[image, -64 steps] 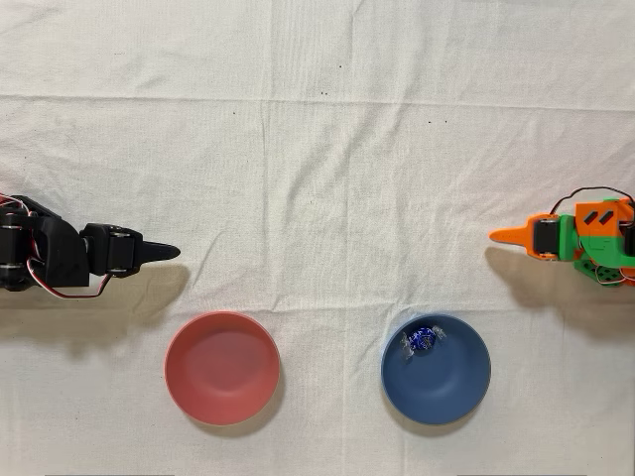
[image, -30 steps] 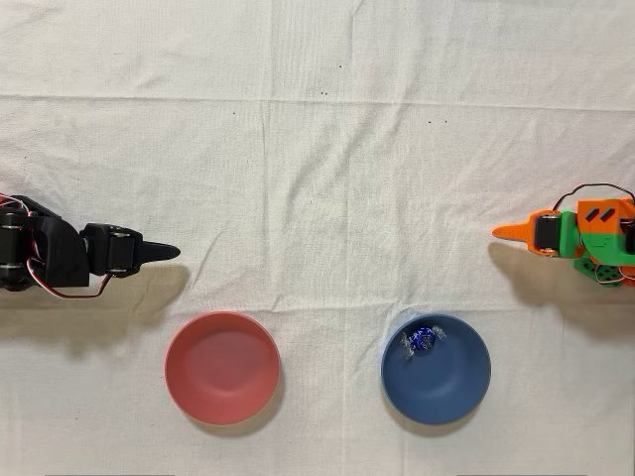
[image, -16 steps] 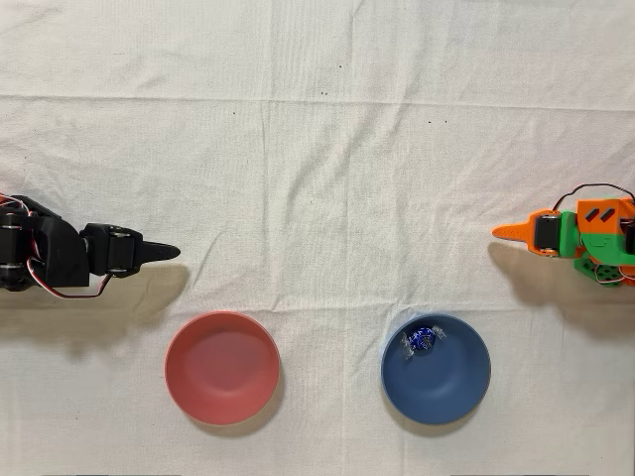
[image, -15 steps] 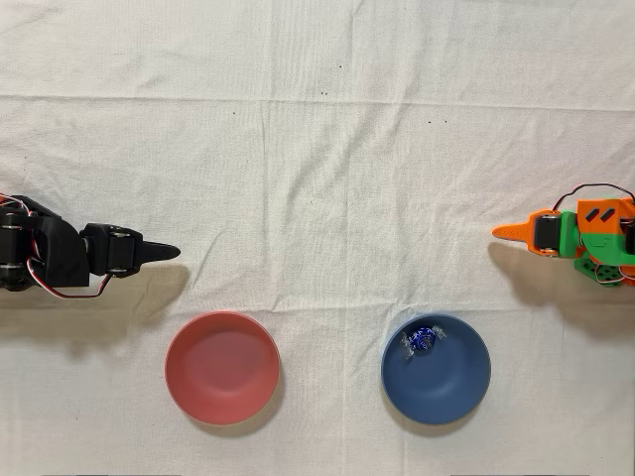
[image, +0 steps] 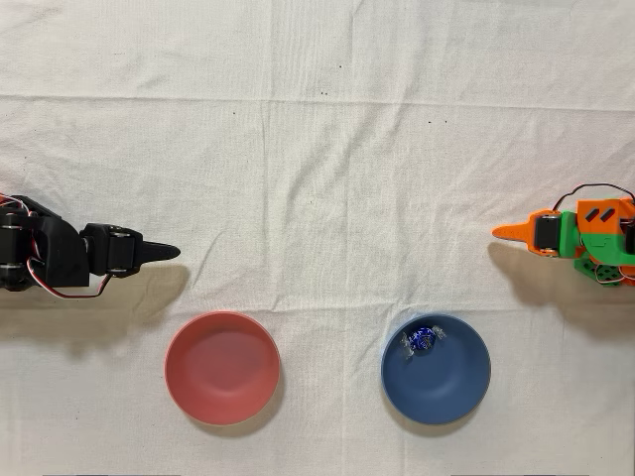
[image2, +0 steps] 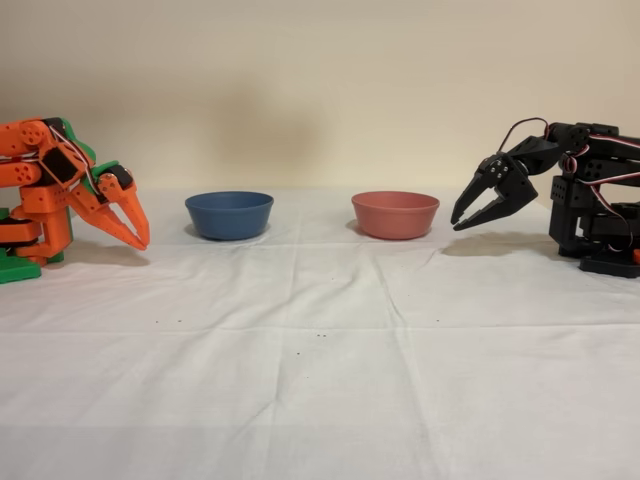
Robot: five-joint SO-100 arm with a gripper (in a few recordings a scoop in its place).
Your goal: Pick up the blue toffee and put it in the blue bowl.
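Note:
The blue toffee lies inside the blue bowl, near its upper-left inner wall in the overhead view. The bowl's wall hides the candy in the fixed view. My orange gripper is folded back at the right edge of the overhead view, well apart from the bowl. Seen from the side, the gripper hangs just above the cloth with its fingertips together, shut on nothing.
A pink bowl stands left of the blue one in the overhead view and holds nothing. The idle black arm rests at the left edge. A white creased cloth covers the table.
My orange gripper has drawn back a few pixels to the right over the first second, then stayed still. Toffee and bowls have not moved.

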